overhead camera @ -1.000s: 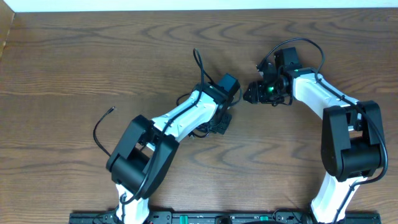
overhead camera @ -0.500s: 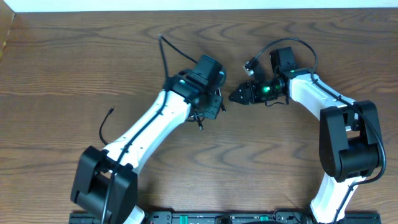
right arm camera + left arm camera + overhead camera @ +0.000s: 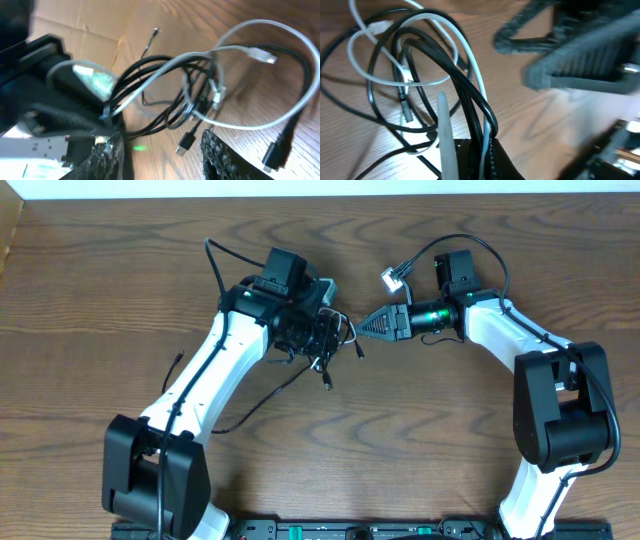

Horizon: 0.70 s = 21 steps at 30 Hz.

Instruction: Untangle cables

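Wooden table [image 3: 100,280] beneath bunched cables [image 3: 325,340]

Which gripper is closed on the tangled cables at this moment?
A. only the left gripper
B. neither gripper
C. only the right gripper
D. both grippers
A: in the left wrist view the left gripper pinches the black and white cables between its fingers, while the right gripper has its jaws apart beside the bundle and grips nothing.
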Each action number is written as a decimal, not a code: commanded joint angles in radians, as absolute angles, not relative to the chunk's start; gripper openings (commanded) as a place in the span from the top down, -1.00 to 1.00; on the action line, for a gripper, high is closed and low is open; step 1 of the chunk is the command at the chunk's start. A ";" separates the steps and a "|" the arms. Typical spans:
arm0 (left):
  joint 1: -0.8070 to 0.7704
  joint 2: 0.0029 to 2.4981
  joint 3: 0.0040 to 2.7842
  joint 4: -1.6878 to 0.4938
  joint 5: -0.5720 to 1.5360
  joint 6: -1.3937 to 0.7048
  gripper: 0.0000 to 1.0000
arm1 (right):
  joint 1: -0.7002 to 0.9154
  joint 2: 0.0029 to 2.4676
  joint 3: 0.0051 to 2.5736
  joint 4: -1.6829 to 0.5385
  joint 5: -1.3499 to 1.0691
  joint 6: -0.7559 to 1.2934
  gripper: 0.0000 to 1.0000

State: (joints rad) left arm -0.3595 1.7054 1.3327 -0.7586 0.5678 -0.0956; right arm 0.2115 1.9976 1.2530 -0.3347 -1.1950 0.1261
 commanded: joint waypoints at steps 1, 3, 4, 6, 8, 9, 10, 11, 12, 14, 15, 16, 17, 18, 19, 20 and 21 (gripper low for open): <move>-0.352 1.686 1.348 -0.745 0.715 -0.070 0.85 | 0.229 1.986 1.262 -0.333 -1.103 0.231 0.08; -0.352 1.686 1.348 -0.735 0.741 -0.070 0.85 | 0.237 1.986 1.262 -0.337 -1.079 0.232 0.08; -0.352 1.686 1.348 -0.731 0.756 -0.070 0.85 | 0.242 1.986 1.262 -0.339 -1.064 0.232 0.07; -0.352 1.686 1.348 -0.720 0.767 -0.070 0.85 | 0.257 1.986 1.262 -0.352 -1.016 0.232 0.09; -0.352 1.686 1.348 -0.717 0.767 -0.062 0.85 | 0.273 1.986 1.262 -0.373 -0.948 0.232 0.15; -0.352 1.686 1.348 -0.717 0.767 -0.059 0.85 | 0.278 1.986 1.262 -0.380 -0.926 0.231 0.21; -0.352 1.686 1.348 -0.717 0.767 -0.056 0.85 | 0.287 1.986 1.262 -0.395 -0.873 0.231 0.35; -0.352 1.686 1.348 -0.717 0.764 -0.051 0.85 | 0.293 1.986 1.262 -0.405 -0.833 0.231 0.45; -0.352 1.686 1.347 -0.718 0.751 -0.048 0.85 | 0.297 1.986 1.262 -0.413 -0.798 0.231 0.59; -0.353 1.686 1.347 -0.725 0.691 -0.048 0.85 | 0.302 1.986 1.262 -0.432 -0.710 0.231 0.85; -0.353 1.686 1.346 -0.731 0.650 -0.048 0.85 | 0.302 1.986 1.262 -0.442 -0.669 0.231 0.98; -0.353 1.687 1.346 -0.740 0.610 -0.049 0.85 | 0.302 1.986 1.262 -0.453 -0.628 0.231 0.98; -0.353 1.687 1.346 -0.751 0.565 -0.048 0.85 | 0.302 1.986 1.262 -0.465 -0.575 0.231 0.98; -0.353 1.689 1.346 -0.761 0.528 -0.049 0.85 | 0.302 1.986 1.262 -0.477 -0.521 0.231 0.98; -0.353 1.691 1.346 -0.771 0.493 -0.048 0.85 | 0.302 1.986 1.262 -0.487 -0.481 0.231 0.98; -0.353 1.693 1.345 -0.781 0.463 -0.049 0.85 | 0.301 1.986 1.262 -0.499 -0.430 0.231 0.98; -0.353 1.697 1.345 -0.790 0.438 -0.049 0.85 | 0.301 1.986 1.262 -0.509 -0.381 0.231 0.98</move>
